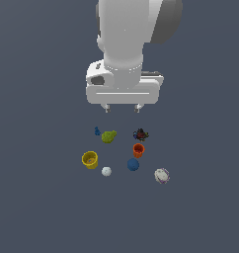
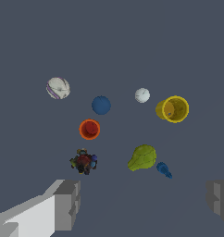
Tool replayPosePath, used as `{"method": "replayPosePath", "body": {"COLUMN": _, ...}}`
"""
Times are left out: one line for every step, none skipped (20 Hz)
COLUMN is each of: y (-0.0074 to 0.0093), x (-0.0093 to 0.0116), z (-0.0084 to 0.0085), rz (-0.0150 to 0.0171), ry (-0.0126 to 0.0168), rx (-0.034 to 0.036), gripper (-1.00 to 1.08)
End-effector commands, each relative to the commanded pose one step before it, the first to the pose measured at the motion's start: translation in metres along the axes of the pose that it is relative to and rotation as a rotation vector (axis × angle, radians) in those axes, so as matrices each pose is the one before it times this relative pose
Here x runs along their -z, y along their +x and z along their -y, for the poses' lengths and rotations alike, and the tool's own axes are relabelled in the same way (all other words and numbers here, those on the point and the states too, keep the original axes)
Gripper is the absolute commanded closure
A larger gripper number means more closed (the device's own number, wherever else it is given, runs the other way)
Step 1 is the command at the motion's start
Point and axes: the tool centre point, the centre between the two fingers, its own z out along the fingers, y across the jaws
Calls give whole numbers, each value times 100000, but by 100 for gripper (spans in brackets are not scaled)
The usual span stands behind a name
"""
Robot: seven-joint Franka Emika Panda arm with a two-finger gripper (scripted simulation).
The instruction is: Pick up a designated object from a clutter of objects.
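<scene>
On the exterior view's left the yellow cup (image 1: 90,160) stands upright on the bench (image 1: 37,197), mouth up, with the white ball (image 1: 106,171) just beside it but apart, and the tiny blue figure (image 1: 97,131) and green pear shape (image 1: 109,136) a little farther back. Further right come the blue ball (image 1: 133,164), the orange cup (image 1: 138,150), the dark spiky object (image 1: 140,134) and, furthest right, the speckled ball (image 1: 162,175). The pincer (image 1: 122,107) hangs above the back of the clutter, fingers spread wide and empty, not yet over its target. To do the approach well, I judge it should shift toward the exterior view's left and forward until the yellow cup sits centred between the fingers, then descend straight so one finger clears the white ball, and straddle the thick rim rather than the tapered base, where the grip could slip
</scene>
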Motion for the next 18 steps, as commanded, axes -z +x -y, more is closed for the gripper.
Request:
{"method": "replayPosePath", "body": {"y": 0, "x": 0, "z": -1, "rz": 0, "ry": 0, "rx": 0, "gripper": -92}}
{"method": "replayPosePath", "body": {"y": 8, "x": 10, "z": 55, "rz": -23, "ry": -19, "rx": 93, "gripper": -92}}
{"method": "replayPosePath", "body": {"y": 21, "x": 33, "z": 174, "rz": -72, "ry": -57, "rx": 295, "gripper": -92}}
{"method": "replayPosePath", "body": {"y": 35, "x": 54, "z": 281, "rz": -117, "ry": -91, "rx": 475, "gripper": -92}}
{"method": "replayPosePath", "body": {"y": 47, "x": 76, "z": 390, "rz": -162, "ry": -125, "rx": 656, "gripper": -92}}
{"method": "replayPosePath", "body": {"y": 57, "x": 99, "z": 496, "rz": -206, "ry": -157, "rx": 828, "gripper": -92}}
{"method": "replayPosePath", "body": {"y": 64, "x": 121, "z": 586, "rz": -243, "ry": -182, "rx": 968, "gripper": -92}}
{"method": "replayPosePath", "body": {"y": 52, "x": 114, "z": 523, "rz": -216, "ry": -160, "rx": 851, "gripper": -92}}
{"method": "replayPosePath", "body": {"y": 36, "x": 94, "z": 405, "rz": -165, "ry": -122, "rx": 645, "gripper": -92}}
{"method": "replayPosePath", "body": {"y": 20, "x": 73, "z": 289, "rz": -115, "ry": -87, "rx": 446, "gripper": -92}}
{"method": "replayPosePath", "body": {"y": 7, "x": 50, "z": 174, "rz": -66, "ry": -53, "rx": 254, "gripper": -92}}
{"method": "replayPosePath", "body": {"y": -4, "x": 22, "z": 56, "rz": -17, "ry": -18, "rx": 64, "gripper": -92}}
{"method": "replayPosePath", "body": {"y": -6, "x": -14, "z": -68, "rz": 29, "ry": 21, "rx": -114, "gripper": -92}}
{"method": "replayPosePath", "body": {"y": 11, "x": -58, "z": -140, "rz": 43, "ry": 45, "rx": -157, "gripper": -92}}
{"method": "replayPosePath", "body": {"y": 52, "x": -92, "z": -97, "rz": 0, "ry": 0, "rx": 0, "gripper": -92}}
{"method": "replayPosePath", "body": {"y": 88, "x": -131, "z": -82, "rz": -33, "ry": 67, "rx": 181, "gripper": -92}}
{"method": "replayPosePath", "body": {"y": 123, "x": -185, "z": -126, "rz": -40, "ry": 46, "rx": 198, "gripper": -92}}
{"method": "replayPosePath", "body": {"y": 153, "x": -239, "z": -178, "rz": -45, "ry": 64, "rx": 226, "gripper": -92}}
